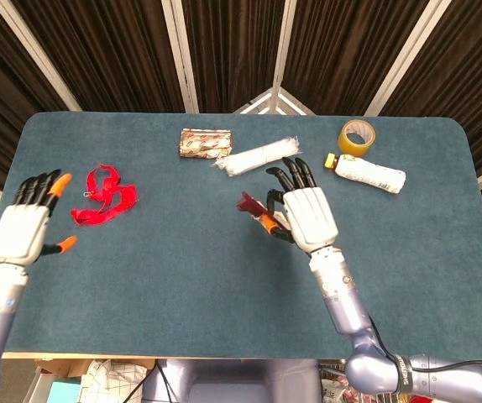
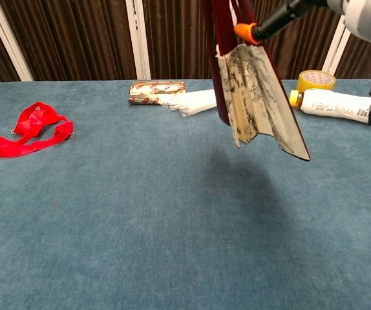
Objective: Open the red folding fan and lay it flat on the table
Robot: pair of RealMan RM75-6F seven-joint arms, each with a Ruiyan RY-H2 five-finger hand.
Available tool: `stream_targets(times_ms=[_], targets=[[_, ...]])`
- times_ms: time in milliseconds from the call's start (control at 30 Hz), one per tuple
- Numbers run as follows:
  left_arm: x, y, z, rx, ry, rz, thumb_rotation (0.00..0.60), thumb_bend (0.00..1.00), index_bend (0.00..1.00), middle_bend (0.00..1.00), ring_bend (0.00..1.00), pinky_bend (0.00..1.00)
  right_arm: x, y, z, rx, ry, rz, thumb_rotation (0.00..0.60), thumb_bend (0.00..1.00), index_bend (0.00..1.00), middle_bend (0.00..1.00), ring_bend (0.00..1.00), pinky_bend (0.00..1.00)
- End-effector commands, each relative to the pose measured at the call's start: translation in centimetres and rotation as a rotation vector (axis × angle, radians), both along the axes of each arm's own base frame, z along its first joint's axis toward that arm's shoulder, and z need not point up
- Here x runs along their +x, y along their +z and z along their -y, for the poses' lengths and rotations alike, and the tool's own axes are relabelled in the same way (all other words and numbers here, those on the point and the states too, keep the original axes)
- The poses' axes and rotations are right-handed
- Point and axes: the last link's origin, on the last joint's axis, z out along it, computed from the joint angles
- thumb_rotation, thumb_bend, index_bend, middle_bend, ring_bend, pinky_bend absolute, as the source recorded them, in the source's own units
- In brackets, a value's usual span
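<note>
A teal felt table point(image 1: 165, 252) stands before dark brown curtains with white posts. At far left the left hand point(image 1: 28, 228) hovers over the table's left edge, empty, fingers spread wide; the chest view does not show it. Just right of it lies a red ribbon point(image 1: 102, 195). Farther back sit a patterned packet point(image 1: 205, 142) and a bundle of white sticks point(image 1: 259, 156). The right hand point(image 1: 306, 217) holds the red folding fan point(image 2: 253, 97) in the air above the table's middle, partly open, its printed paper folds hanging down between dark red guards. In the head view the hand hides most of the fan. At far right are a tape roll point(image 1: 356, 137) and a white bottle point(image 1: 369, 174).
</note>
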Motion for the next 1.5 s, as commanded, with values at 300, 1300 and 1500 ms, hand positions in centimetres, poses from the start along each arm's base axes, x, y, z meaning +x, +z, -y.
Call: stream_targets(times_ms=[300, 1300, 1500], targets=[[5.2, -3.3, -4.5, -0.099, -0.024, 0.025, 0.600, 0.21, 0.16, 0.00, 0.00, 0.00, 1.1, 0.4, 0.4, 0.062, 0.067, 0.002, 0.600, 0.44, 0.76, 0.24, 0.07, 0.00], [14.7, -10.9, -6.5, -0.330, -0.139, 0.127, 0.600, 0.39, 0.21, 0.01, 0.00, 0.00, 6.3, 1.4, -1.3, 0.232, 0.181, 0.172, 0.600, 0.44, 0.77, 0.25, 0.07, 0.00], [15.7, -11.8, -6.0, -0.375, -0.160, 0.141, 0.600, 0.42, 0.23, 0.01, 0.00, 0.00, 6.1, 1.3, -1.3, 0.235, 0.178, 0.169, 0.600, 0.44, 0.77, 0.25, 0.07, 0.00]])
